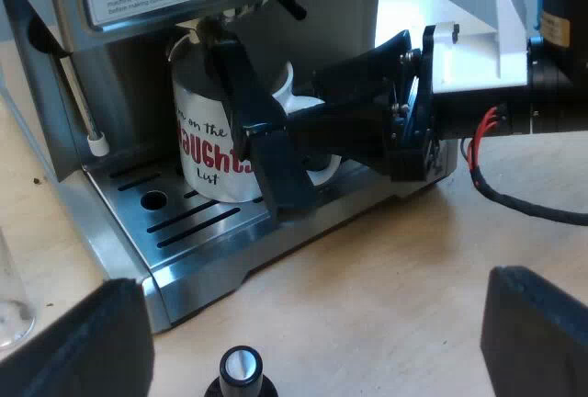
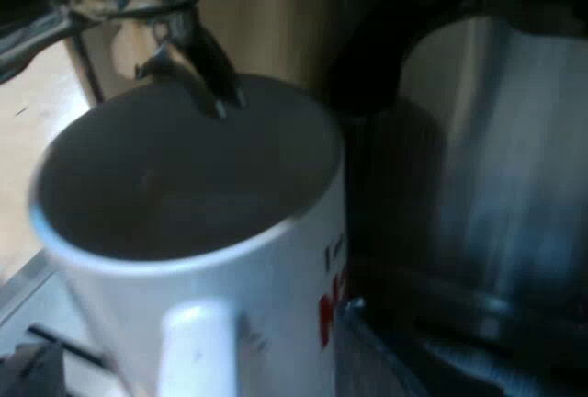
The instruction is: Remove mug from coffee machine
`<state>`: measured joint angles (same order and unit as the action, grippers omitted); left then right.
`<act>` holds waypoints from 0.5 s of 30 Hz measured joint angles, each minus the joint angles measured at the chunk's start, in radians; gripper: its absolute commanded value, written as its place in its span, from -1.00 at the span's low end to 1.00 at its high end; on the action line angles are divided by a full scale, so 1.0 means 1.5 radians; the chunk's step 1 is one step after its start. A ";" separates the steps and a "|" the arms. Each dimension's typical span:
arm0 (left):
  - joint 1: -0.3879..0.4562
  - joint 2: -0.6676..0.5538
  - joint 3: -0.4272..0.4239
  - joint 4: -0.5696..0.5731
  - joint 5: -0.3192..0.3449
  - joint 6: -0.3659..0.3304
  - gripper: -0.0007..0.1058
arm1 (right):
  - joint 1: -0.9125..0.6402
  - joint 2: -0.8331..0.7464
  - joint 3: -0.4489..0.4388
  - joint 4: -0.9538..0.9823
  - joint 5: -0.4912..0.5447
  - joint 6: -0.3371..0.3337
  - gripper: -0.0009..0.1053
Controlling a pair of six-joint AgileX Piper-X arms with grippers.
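left pincer (image 1: 312, 328) spread wide | right pincer (image 1: 266, 130) at mug (image 1: 207, 153), grip unclear | mug partly hidden

I read the mug (image 1: 209, 153) as white with black and red lettering; the espresso machine (image 1: 129, 75) silver, its drip tray (image 1: 213, 259) striped by dark slots; the table (image 1: 395, 287) pale wood; the tamper (image 1: 241, 371) black, pale-capped.

Mug (image 1: 200, 144) on drip tray (image 1: 197, 227), beneath spout (image 2: 197, 62)

Left pincer (image 1: 314, 333) spread wide apart; right pincer (image 1: 280, 129) held out level.
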<state>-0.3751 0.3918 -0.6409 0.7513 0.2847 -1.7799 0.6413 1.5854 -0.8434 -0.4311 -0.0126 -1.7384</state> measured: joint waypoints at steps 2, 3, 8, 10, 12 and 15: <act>0.000 0.000 0.000 0.000 0.000 0.000 0.50 | 0.000 0.004 0.000 -0.006 0.008 -0.002 0.16; 0.000 0.000 0.000 0.000 0.000 0.000 0.50 | 0.000 0.003 0.000 -0.006 0.008 -0.002 0.15; 0.000 0.000 0.000 0.000 0.000 0.000 0.50 | 0.000 0.003 0.000 -0.009 0.008 -0.002 -0.05; 0.000 0.000 0.000 0.000 0.000 0.000 0.50 | 0.000 0.003 0.000 -0.009 0.008 -0.002 -0.38; 0.000 0.000 0.000 0.000 0.000 0.000 0.50 | 0.004 0.003 0.000 -0.008 0.008 -0.002 -0.57; 0.000 0.000 0.000 0.000 0.000 0.000 0.50 | 0.014 0.003 -0.001 0.005 0.008 -0.007 -0.76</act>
<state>-0.3751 0.3918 -0.6409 0.7513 0.2847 -1.7799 0.6623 1.5905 -0.8456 -0.4241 0.0000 -1.7490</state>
